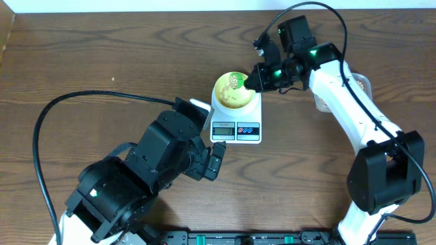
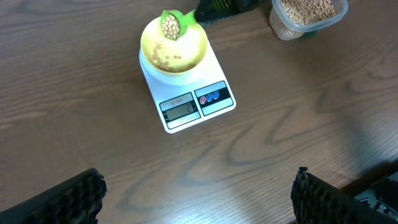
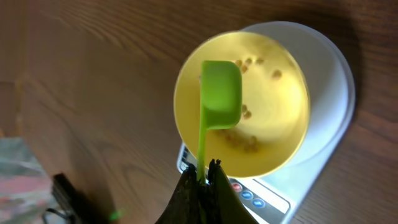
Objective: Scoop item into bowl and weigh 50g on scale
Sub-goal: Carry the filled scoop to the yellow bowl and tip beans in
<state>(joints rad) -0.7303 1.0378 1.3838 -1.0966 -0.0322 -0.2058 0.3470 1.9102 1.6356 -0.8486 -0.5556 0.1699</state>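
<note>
The pale yellow bowl (image 1: 221,94) stands on the white scale (image 1: 236,129), with a few tan beans (image 2: 168,59) on its bottom. My right gripper (image 1: 256,79) is shut on the handle of a green scoop (image 1: 238,82). It holds the scoop, filled with beans, over the bowl's far side. In the right wrist view the gripper (image 3: 205,171) clamps the scoop (image 3: 221,93) above the bowl (image 3: 280,112) and scale (image 3: 336,81). My left gripper (image 2: 199,199) is open and empty over bare table, in front of the scale (image 2: 199,102).
A clear plastic tub of beans (image 2: 308,12) stands to the right of the scale, partly hidden under the right arm in the overhead view (image 1: 362,84). A black cable (image 1: 88,99) loops over the table at left.
</note>
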